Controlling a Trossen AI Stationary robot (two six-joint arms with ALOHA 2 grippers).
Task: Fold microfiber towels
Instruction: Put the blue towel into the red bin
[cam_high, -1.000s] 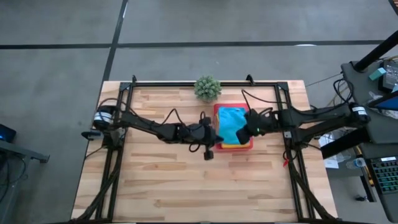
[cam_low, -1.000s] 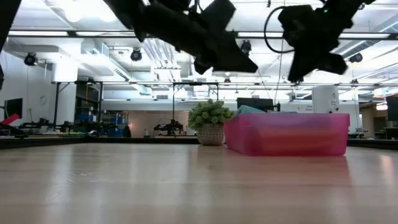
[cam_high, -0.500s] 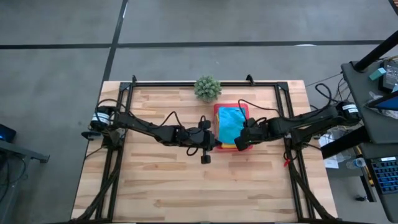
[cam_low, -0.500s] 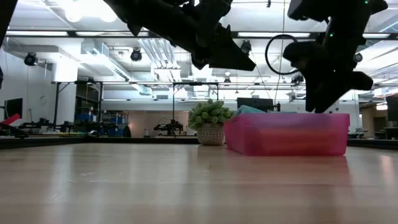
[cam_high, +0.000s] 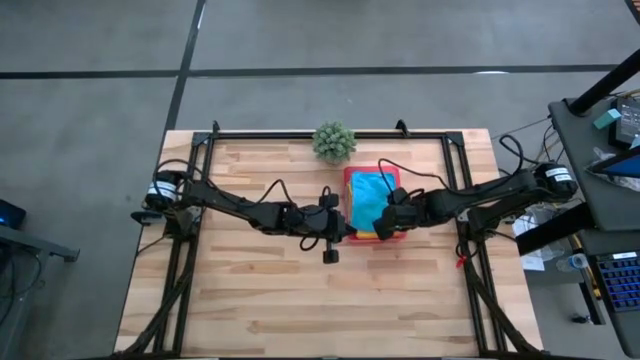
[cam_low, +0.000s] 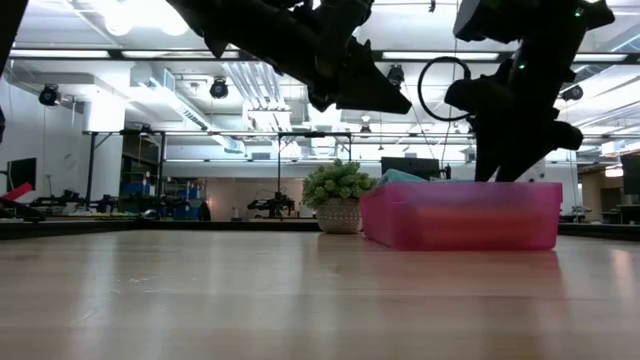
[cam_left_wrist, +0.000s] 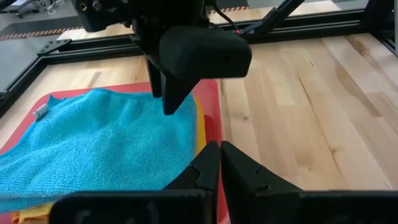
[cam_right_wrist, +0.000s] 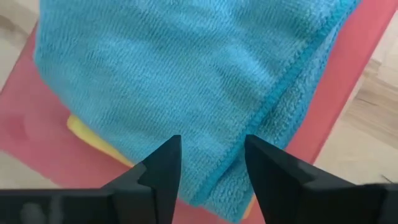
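- The turquoise blue towel (cam_high: 370, 195) lies on top of a stack in the pink tray (cam_high: 395, 178), which sits toward the far edge of the table (cam_high: 250, 290), right of its middle and just beside the potted plant (cam_high: 333, 141).
- A yellow towel (cam_right_wrist: 93, 138) peeks out from under the blue one at the stack's near edge; I cannot tell what other cloths lie below it.
- The right gripper (cam_high: 388, 215) hangs directly over the near right part of the tray. In the right wrist view its jaws stand apart with nothing between them, and the blue towel's stitched edge (cam_right_wrist: 292, 81) lies straight ahead, just below the tips.
- That edge runs slantwise across the gap between the jaws, so a straight descent would likely pinch the hem and the fold behind it.
- The towel's long axis runs from the near edge of the table toward the far edge, along the tray's length.
- The left gripper (cam_high: 332, 235) waits over bare wood just off the tray's near left corner, its jaws closed and empty, pointing toward the tray.
- Both arms are close, but the right one is already over the cloth and looks set to take it; no towel is spread out on the table for folding yet.
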